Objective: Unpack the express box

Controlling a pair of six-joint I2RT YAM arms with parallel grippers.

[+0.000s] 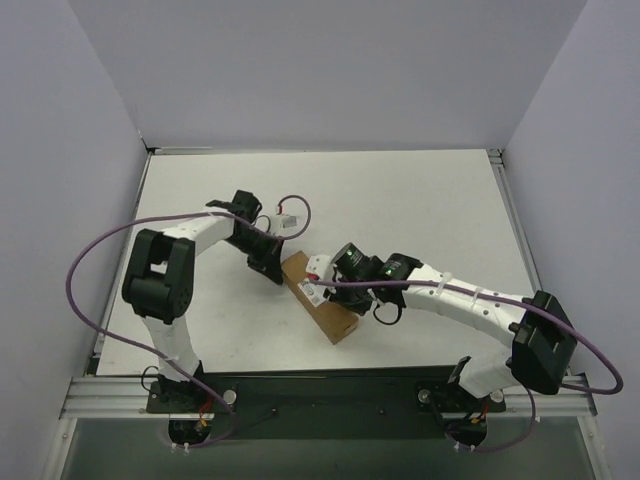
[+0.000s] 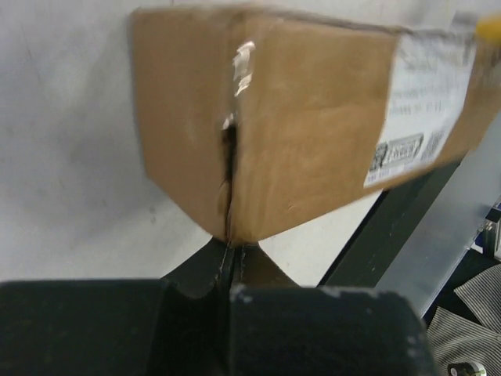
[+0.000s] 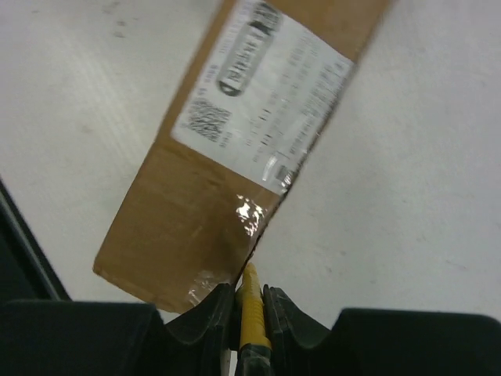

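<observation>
The express box (image 1: 322, 302) is a long brown cardboard parcel lying diagonally on the white table. Its white shipping label (image 3: 266, 117) and a shiny tape strip (image 3: 249, 211) face up. My left gripper (image 1: 273, 268) is shut at the box's far end. In the left wrist view its closed tips (image 2: 231, 252) touch the lower edge of that end, right under the split seam (image 2: 228, 168), with nothing between them. My right gripper (image 1: 319, 288) hovers over the box's middle and is shut on a yellow utility knife (image 3: 252, 307). The knife's tip meets the box's (image 3: 196, 219) long side edge.
White walls enclose the table (image 1: 420, 210) on three sides. A black strip and an aluminium rail (image 1: 330, 388) run along the near edge, also seen as the rail (image 2: 462, 227) in the left wrist view. Purple cables (image 1: 90, 300) loop off both arms.
</observation>
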